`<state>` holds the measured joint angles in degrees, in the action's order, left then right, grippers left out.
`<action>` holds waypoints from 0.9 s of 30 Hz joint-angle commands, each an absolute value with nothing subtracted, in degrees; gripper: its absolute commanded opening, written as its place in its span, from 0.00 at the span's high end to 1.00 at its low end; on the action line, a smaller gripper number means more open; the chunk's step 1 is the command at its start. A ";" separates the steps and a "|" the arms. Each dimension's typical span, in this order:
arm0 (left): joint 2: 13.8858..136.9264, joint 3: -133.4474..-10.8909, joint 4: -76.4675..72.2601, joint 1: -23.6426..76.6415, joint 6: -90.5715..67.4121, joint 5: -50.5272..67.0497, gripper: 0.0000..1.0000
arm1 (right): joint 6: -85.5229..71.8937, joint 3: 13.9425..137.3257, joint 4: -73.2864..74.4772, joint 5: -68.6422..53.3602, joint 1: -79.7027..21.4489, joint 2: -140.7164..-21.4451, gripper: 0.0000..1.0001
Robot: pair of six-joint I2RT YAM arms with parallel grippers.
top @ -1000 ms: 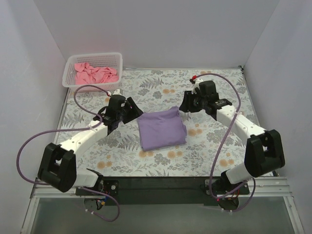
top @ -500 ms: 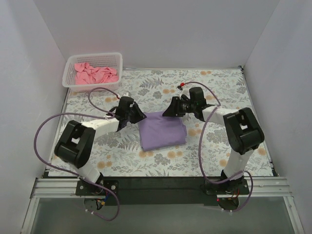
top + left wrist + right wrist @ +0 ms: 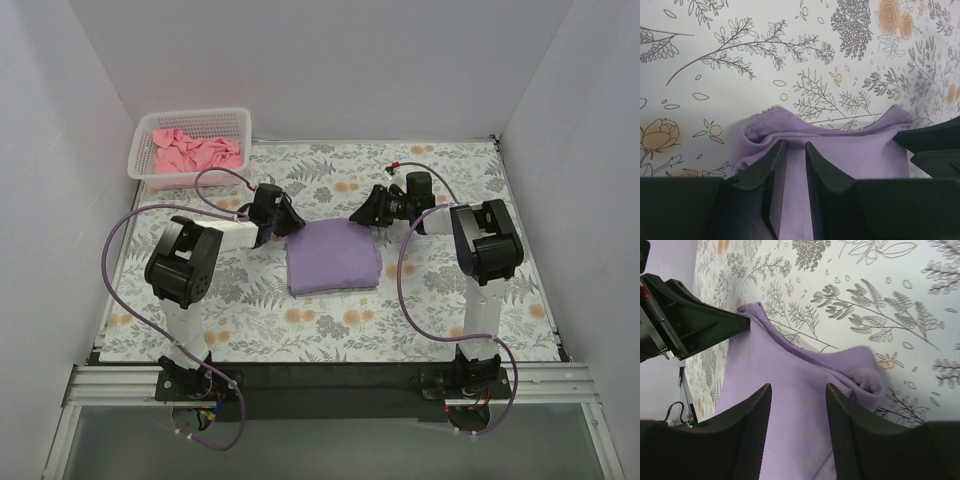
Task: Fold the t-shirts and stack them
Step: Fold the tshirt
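Lavender t-shirt [image 3: 333,258]: lies folded into a flat rectangle about the middle of the tabletop, long sides running left to right, far edge slightly rumpled. Left gripper [image 3: 794,145]: sits at the shirt's far-left corner, fingers set nearly together with the lavender cloth lying loose beneath them, hem bunched up just past the tips. Right gripper [image 3: 798,387]: sits at the far-right corner, fingers apart, cloth lying between and below them, a small lump of fabric just outside one finger. Arms: rise from the near edge and bend inward toward the shirt over the floral tablecloth [image 3: 450,180], purple cables [image 3: 405,290] looping beside them. Salmon-pink t-shirt [image 3: 195,152]: sits crumpled inside the white mesh basket [image 3: 186,181] at the far-left corner of the tabletop, well apart from the folded shirt.
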<state>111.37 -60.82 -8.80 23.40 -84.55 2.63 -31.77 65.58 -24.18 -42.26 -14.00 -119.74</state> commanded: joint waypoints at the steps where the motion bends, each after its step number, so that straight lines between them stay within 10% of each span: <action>1: 109.96 -62.58 -5.72 23.03 -81.48 -0.44 0.78 | -32.34 66.10 -26.54 -42.63 -13.01 -118.66 0.46; 10: 93.20 -59.35 -0.35 31.01 -81.73 -1.58 0.56 | -37.79 51.70 -29.69 -43.77 -15.73 -98.54 0.46; 27: 87.44 -27.95 -15.73 34.72 -98.00 4.66 0.81 | -45.17 28.57 -59.32 -42.18 -16.09 -107.65 0.47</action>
